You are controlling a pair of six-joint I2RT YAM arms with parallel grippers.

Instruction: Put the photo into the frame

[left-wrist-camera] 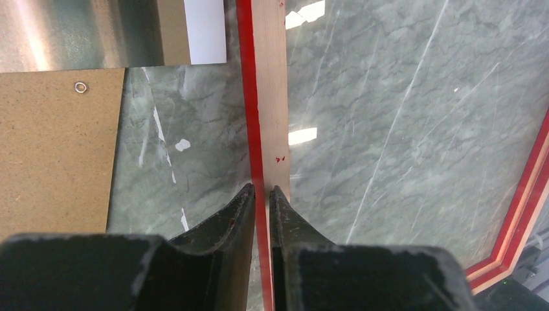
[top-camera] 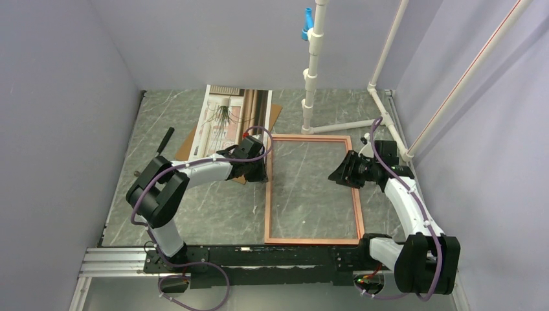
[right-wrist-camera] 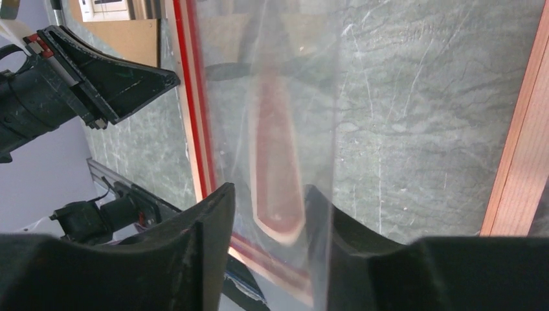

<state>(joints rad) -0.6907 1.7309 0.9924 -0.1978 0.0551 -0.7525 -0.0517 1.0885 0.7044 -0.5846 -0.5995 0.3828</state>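
Okay, my left gripper (left-wrist-camera: 261,191) pinches the frame (top-camera: 311,241) by its left rail, mid-picture on the surface (top-camera: 194,207) — I should hold steady so nothing slides. My right gripper (right-wrist-camera: 268,191) is spread around the clear sheet (right-wrist-camera: 291,97). The photo (top-camera: 223,116) lies upper middle — on the brown board (top-camera: 188,148).

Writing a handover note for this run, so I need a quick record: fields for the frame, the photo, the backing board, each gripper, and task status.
frame: on the table, copper-orange back up, no photo inside
photo: picture side up on the backing board, beyond the frame's far left corner
backing board: brown, under the photo
left gripper: shut on the frame's left rail
right gripper: open over the frame's right part, a clear sheet between its jaws
task status: photo not yet in the frame
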